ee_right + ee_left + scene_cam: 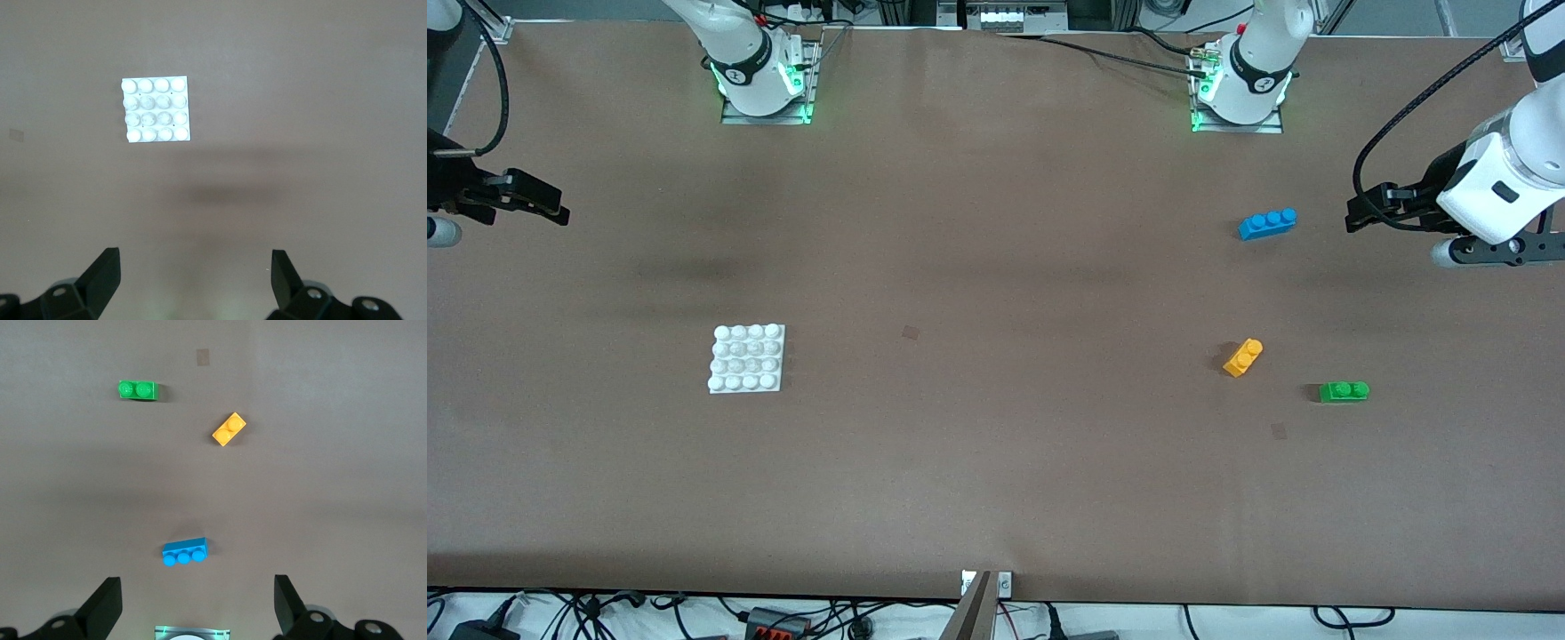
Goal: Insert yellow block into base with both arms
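While both grippers hover open, yellow block (1242, 358) lies untouched.

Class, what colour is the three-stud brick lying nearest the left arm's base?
Blue; the left wrist view shows it best.

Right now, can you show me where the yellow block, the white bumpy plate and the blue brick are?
yellow block (1242, 357), front view, on its studded top.
base (747, 358), front view, in the middle of its stud grid.
blue brick (185, 553), left wrist view, on its side just above the middle stud.
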Controlling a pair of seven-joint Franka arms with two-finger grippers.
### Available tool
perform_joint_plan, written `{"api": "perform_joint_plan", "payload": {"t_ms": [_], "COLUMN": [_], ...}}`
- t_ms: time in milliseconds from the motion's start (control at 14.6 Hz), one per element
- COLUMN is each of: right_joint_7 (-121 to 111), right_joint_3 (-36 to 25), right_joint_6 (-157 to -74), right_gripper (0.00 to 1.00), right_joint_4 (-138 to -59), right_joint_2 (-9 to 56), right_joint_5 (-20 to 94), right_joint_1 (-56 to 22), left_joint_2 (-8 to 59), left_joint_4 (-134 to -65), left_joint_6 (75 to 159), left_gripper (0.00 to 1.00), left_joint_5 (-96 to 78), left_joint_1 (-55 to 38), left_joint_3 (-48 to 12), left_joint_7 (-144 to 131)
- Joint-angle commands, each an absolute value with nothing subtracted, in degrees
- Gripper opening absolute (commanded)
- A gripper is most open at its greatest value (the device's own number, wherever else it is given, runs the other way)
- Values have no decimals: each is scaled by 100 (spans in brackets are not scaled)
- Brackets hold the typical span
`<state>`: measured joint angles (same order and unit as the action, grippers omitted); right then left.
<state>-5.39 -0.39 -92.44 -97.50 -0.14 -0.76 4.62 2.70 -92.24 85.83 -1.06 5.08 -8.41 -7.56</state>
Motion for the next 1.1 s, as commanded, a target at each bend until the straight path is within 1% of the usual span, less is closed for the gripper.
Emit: {"api": "perform_joint_plan", "payload": {"t_ms": [0,137,343,481,618,824,1030], "right_joint_7": [-501,-501,-518,-501,-405,-378,-213], "right_joint_3": [35,44,44,44,53,53,53], "right_joint_6": [-9229,-9255,-9290,-9307,-9526,-10324,-11640], "right_gripper": [100,100,100,100,100,100,100], "right_joint_4": [-9712,-9721,-9729,-9826,-9852,-10054,-10913], "right_joint_2": [123,202,561,842,1299,1766,1863], "right_joint_5": [-53,-53,-79,-97,-70,-53,-9], "right_joint_1": [466,431,413,291,246,185,185], "left_joint_2": [343,343,343,343,343,343,343], "left_joint_4": [-9062,-9062,-9070,-9070,-9070,-9062,-9062], "left_joint_6": [8455,8455,8455,8455,8455,8455,8446], "left_gripper": [100,100,100,100,100,100,100], "left_joint_5": [-70,-70,-70,-70,-79,-79,-88], "left_joint_1": [554,554,554,554,554,589,589], "left_joint_3": [-861,-861,-861,-853,-861,-861,-861], "left_joint_7": [-633,-633,-633,-633,-633,-624,-607]}}
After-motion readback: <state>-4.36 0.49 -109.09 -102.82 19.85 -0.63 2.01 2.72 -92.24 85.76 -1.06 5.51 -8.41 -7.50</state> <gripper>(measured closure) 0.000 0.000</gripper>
